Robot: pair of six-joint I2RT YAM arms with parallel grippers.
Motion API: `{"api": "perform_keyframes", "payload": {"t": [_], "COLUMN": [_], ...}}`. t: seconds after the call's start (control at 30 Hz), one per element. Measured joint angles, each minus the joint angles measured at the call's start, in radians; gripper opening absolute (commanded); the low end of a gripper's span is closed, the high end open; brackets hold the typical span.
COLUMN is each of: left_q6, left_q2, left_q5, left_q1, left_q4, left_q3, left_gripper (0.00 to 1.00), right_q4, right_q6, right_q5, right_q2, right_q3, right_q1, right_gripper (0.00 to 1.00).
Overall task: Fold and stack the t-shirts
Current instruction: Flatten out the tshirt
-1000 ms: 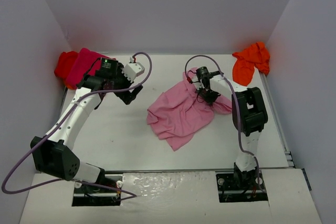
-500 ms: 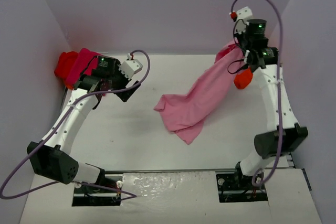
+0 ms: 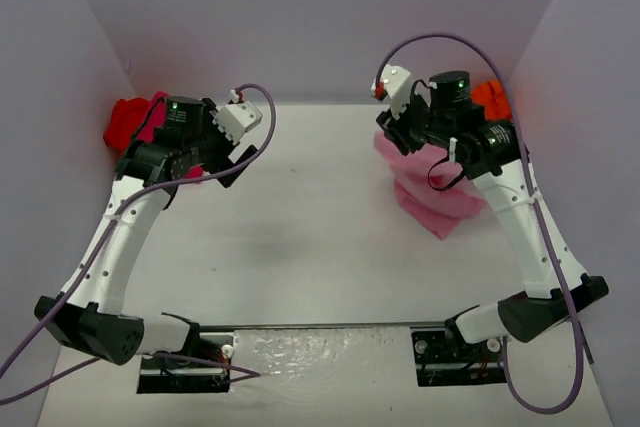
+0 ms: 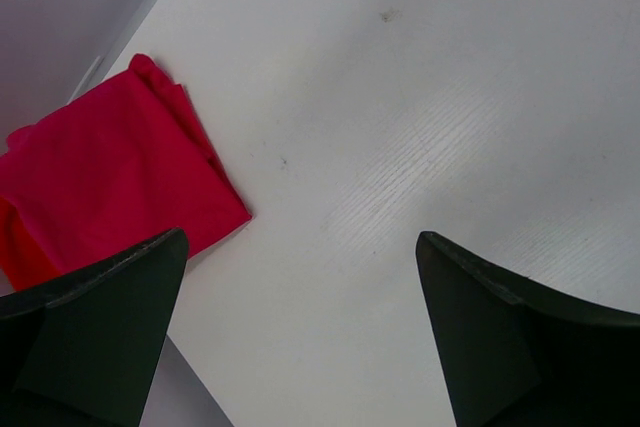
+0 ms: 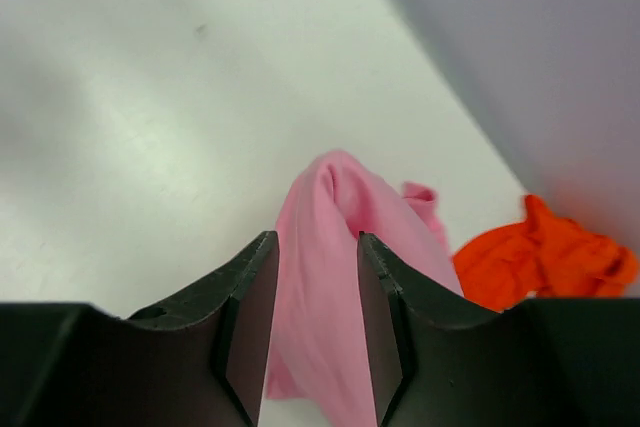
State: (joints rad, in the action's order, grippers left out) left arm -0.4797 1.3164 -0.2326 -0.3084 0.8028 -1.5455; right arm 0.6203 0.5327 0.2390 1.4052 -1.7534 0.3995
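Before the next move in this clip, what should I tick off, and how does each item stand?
1. Right gripper has a hold on the pink shirt: ok, cloth is pinched between its fingers.
2. Pink shirt spread flat for folding: not ok, it hangs bunched from the gripper with its lower end heaped on the table.
3. Left gripper free to help: ok, open and empty over bare table, beside the magenta shirt.
4. Which part of the pink shirt is gripped, hem or shoulder: cannot tell.
5. Pink shirt clear of the orange shirt: cannot tell, they lie close in the far right corner.
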Motion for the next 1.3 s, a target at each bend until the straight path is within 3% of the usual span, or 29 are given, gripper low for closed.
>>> {"api": "perform_keyframes", "payload": {"t": [0.07, 0.13, 0.23, 0.3, 0.47, 0.57, 0.73, 0.9, 1.07, 1.27, 1.3], "left_q6": [-0.008, -0.016, -0.018, -0.018, -0.023, -0.044, -0.092, -0.130, -0.163, -0.195, -0.195], "left_q2": [-0.020, -0.041, -0.064, -0.065, 0.012, 0.093, 0.233, 0.368, 0.547, 0.724, 0.749], "left_q5": [0.012, 0.027, 0.036, 0.033, -0.002, 0.010, 0.096, 0.152, 0.147, 0.118, 0.113], "left_q1": [0.000, 0.000, 0.000, 0.000, -0.025, -0.099, -0.300, -0.459, -0.537, -0.543, -0.542], "left_q4": [0.018, 0.029, 0.039, 0.041, 0.066, 0.069, 0.046, 0.011, 0.002, -0.007, -0.003], "left_q3": [-0.012, -0.017, -0.018, -0.019, -0.055, -0.073, -0.057, -0.051, -0.140, -0.235, -0.254], "left_gripper": [0.97, 0.97, 0.97, 0.97, 0.97, 0.97, 0.97, 0.97, 0.97, 0.97, 0.90], "right_q4": [0.076, 0.141, 0.215, 0.236, 0.157, 0.056, -0.116, -0.200, -0.220, -0.243, -0.245], "right_q6": [0.026, 0.060, 0.083, 0.084, 0.031, -0.005, -0.081, -0.125, -0.152, -0.161, -0.163], "right_q5": [0.087, 0.125, 0.136, 0.120, -0.128, -0.308, -0.561, -0.687, -0.744, -0.764, -0.764], "right_q2": [0.001, 0.004, 0.032, 0.072, 0.116, 0.114, 0.120, 0.143, 0.160, 0.152, 0.151], "right_q3": [0.027, 0.054, 0.106, 0.135, 0.207, 0.230, 0.230, 0.229, 0.248, 0.331, 0.344], "right_q1": [0.016, 0.038, 0.103, 0.131, 0.119, 0.052, -0.199, -0.358, -0.387, -0.400, -0.409], "right_gripper": [0.76, 0.82, 0.74, 0.75, 0.74, 0.75, 0.78, 0.78, 0.78, 0.77, 0.74]}}
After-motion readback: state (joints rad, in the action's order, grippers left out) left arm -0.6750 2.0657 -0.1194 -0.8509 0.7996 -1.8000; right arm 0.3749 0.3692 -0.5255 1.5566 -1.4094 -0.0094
